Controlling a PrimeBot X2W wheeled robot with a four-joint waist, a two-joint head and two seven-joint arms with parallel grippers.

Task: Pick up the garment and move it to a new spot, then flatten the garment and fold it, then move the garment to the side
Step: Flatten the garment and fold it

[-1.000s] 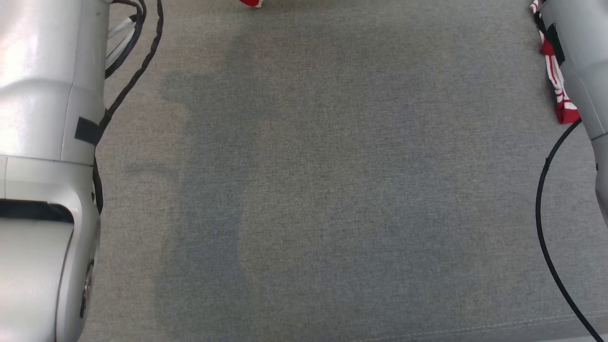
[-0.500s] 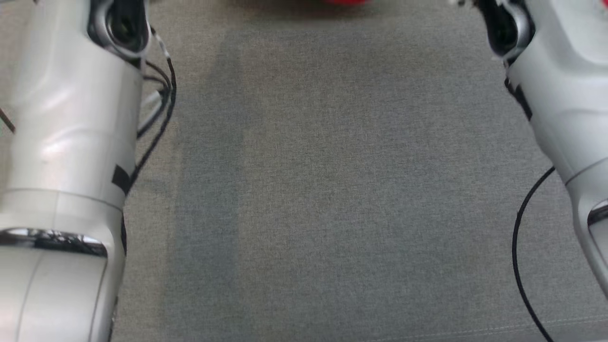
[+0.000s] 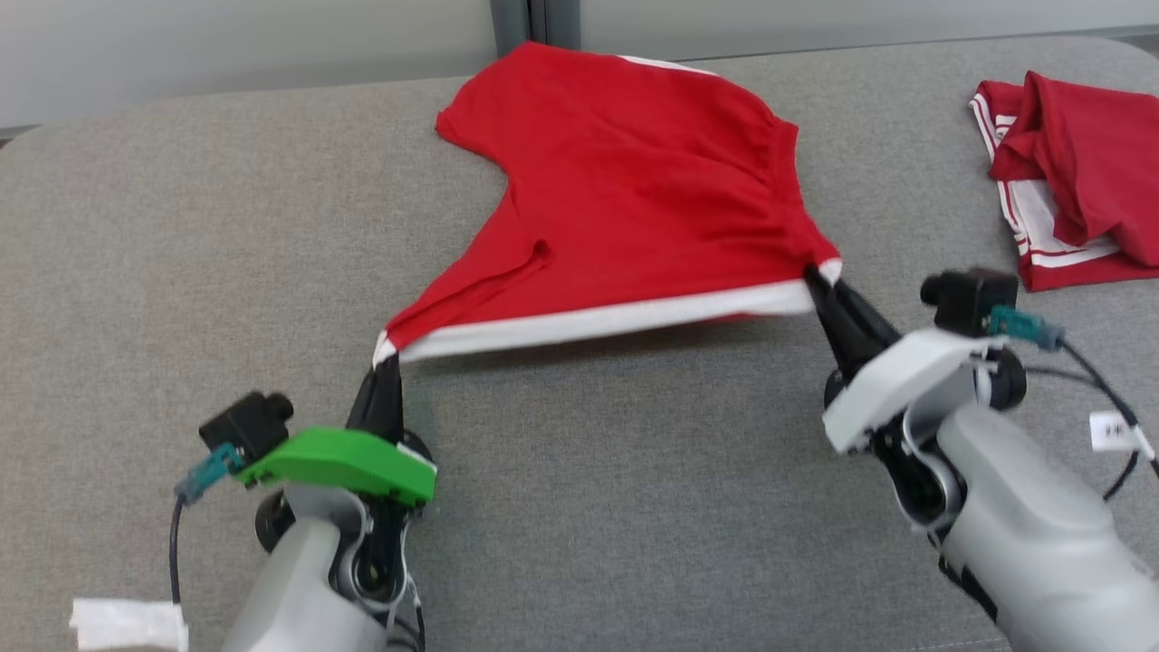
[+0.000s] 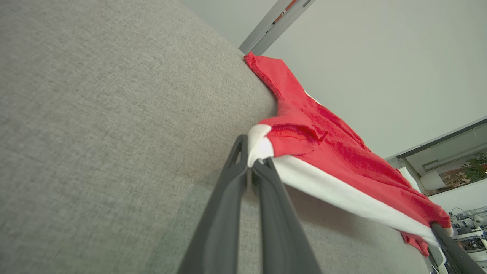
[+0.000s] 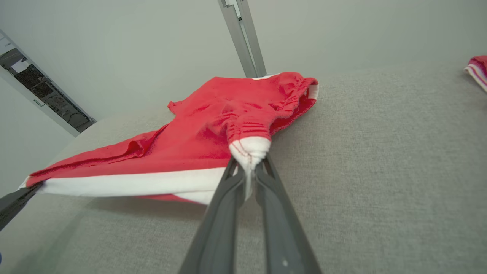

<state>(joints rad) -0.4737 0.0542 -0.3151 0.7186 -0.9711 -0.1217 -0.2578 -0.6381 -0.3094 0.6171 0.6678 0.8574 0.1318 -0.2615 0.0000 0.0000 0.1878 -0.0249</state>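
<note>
The garment (image 3: 625, 199) is red with a white hem band and lies spread on the grey cushioned surface (image 3: 579, 507), its far end near the back edge. My left gripper (image 3: 387, 355) is shut on the hem's left corner; the left wrist view has that white corner (image 4: 258, 146) pinched between the dark fingers. My right gripper (image 3: 819, 279) is shut on the hem's right corner, bunched white cloth (image 5: 249, 152) in its jaws. The white hem (image 3: 598, 321) is stretched taut between the two grippers, lifted slightly off the surface.
A second red garment with white stripes (image 3: 1073, 195) lies crumpled at the far right of the surface. A pale wall and a grey post (image 3: 530, 23) stand behind the back edge. A white tag (image 3: 127, 625) lies at the lower left.
The head camera has tilted up: earlier frames showed bare grey surface and pale forearms, now both grippers and the whole garment are in view.
</note>
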